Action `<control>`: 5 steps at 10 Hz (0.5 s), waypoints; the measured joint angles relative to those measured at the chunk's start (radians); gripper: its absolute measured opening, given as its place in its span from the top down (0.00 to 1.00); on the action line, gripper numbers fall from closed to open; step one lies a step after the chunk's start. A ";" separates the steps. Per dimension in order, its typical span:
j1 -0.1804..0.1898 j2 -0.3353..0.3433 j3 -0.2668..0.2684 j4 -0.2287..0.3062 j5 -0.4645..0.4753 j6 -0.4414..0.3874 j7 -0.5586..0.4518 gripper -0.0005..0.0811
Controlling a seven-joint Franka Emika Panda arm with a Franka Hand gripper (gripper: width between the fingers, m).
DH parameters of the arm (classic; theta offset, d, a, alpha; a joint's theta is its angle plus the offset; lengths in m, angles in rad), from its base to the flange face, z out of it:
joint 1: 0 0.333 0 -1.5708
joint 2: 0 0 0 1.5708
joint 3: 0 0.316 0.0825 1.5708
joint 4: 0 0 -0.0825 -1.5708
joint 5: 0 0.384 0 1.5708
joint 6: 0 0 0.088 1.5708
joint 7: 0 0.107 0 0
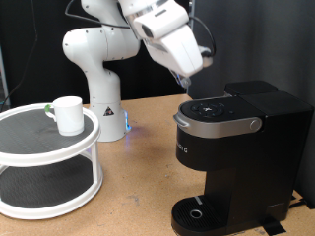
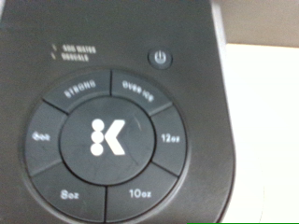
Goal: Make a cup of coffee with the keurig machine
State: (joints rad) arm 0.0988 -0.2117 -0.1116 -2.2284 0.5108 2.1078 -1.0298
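The keurig machine stands at the exterior view's right, black, with its lid down and a silver-grey handle band. Its round drip base has nothing on it. My gripper hangs just above the machine's top button panel. The wrist view shows no fingers, only the panel close up: a round dial with a white K button, size buttons around it and a power button. The white cup stands on the top tier of a white round stand at the exterior view's left, far from the gripper.
Nothing else lies beside the cup on the stand; the green is on its handle. The robot's white base stands behind, between stand and machine. The wooden table lies between them.
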 joint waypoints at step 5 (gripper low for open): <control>-0.004 -0.017 -0.009 0.018 -0.068 -0.083 -0.010 0.99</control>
State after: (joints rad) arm 0.0951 -0.2289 -0.1203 -2.2099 0.4432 2.0251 -1.0399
